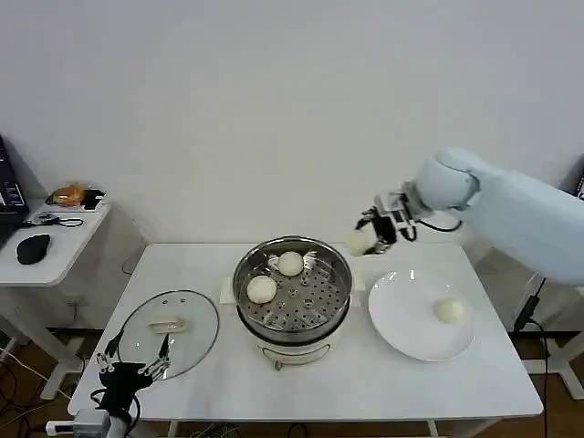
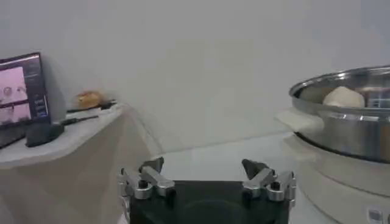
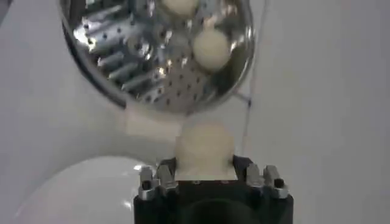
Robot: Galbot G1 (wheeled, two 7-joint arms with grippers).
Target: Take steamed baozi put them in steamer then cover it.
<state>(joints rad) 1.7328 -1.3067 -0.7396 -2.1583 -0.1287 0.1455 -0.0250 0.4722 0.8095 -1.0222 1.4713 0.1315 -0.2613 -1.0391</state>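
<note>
The shiny steamer (image 1: 293, 292) stands mid-table with two baozi on its perforated tray, one (image 1: 290, 264) at the back and one (image 1: 262, 289) at the left. My right gripper (image 1: 363, 243) hovers above the table just past the steamer's right rim, shut on a third baozi (image 3: 205, 145). Another baozi (image 1: 450, 310) lies on the white plate (image 1: 411, 319). The glass cover (image 1: 170, 321) lies flat to the left of the steamer. My left gripper (image 1: 137, 367) waits open at the table's front left, by the cover's near edge.
A white side table (image 1: 46, 246) with a dark mouse and small items stands to the far left. A monitor (image 2: 21, 91) sits on it. The steamer's rim (image 2: 341, 103) rises to the side of my left gripper.
</note>
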